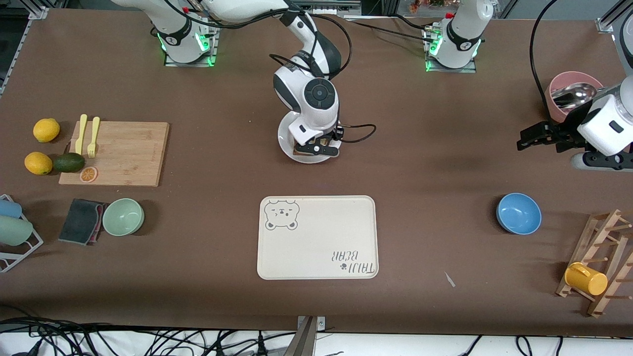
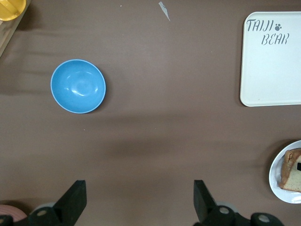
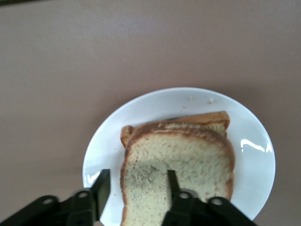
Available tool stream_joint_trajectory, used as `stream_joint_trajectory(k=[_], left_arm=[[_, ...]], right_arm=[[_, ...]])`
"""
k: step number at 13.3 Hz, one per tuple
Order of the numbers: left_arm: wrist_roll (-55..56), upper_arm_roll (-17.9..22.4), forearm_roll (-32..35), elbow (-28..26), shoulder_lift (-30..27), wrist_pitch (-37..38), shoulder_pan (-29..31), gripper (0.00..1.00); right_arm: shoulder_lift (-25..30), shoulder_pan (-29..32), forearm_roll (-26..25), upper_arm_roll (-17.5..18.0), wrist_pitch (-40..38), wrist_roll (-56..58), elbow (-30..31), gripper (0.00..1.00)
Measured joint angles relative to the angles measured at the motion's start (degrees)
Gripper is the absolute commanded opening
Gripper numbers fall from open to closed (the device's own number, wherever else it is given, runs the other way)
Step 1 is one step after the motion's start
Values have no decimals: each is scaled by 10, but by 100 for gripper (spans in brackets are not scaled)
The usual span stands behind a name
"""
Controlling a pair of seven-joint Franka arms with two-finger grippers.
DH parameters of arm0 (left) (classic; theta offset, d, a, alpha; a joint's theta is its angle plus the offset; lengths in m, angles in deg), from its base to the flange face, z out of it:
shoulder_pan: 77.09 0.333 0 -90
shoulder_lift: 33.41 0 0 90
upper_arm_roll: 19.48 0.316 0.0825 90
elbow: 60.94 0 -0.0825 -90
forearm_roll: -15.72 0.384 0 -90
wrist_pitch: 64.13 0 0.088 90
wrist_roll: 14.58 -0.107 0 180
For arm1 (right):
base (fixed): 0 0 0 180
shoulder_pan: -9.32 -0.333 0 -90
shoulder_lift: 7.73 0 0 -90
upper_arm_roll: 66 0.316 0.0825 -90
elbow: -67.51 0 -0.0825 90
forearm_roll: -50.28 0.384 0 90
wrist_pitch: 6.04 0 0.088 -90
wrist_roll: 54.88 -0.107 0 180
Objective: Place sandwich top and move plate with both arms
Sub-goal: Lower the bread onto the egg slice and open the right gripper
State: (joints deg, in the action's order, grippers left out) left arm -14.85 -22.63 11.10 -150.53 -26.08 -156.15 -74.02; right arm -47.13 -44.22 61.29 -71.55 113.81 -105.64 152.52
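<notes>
The cream tray (image 1: 317, 237) with the bear drawing lies nearer the front camera than the plate (image 1: 286, 143). On that plate rests the sandwich top (image 3: 181, 174), laid over a 2nd slice (image 3: 207, 120) whose crust peeks out beneath. The right gripper (image 1: 316, 148) sits low over the stack, its fingers (image 3: 171, 181) parted around the top slice's edge. The left gripper (image 1: 536, 136) waits over bare table beside the pink bowl (image 1: 568, 81), spread wide with nothing in it.

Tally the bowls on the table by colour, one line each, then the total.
Blue bowl: 1
Green bowl: 1
Pink bowl, holding a metal spoon: 1
Total: 3
</notes>
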Motion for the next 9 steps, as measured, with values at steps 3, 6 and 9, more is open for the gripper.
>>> stream_joint_trajectory(k=[3,6,9], left_arm=[[0,0,0,0,0,0,0,100],[0,0,0,0,0,0,0,100],[0,0,0,0,0,0,0,100]], right_arm=[[6,25,0,-4,-9,3,-30,100],[38,68,0,-7,-56,60,-39,100],[84,105,0,-34,-129,129,-40,100]])
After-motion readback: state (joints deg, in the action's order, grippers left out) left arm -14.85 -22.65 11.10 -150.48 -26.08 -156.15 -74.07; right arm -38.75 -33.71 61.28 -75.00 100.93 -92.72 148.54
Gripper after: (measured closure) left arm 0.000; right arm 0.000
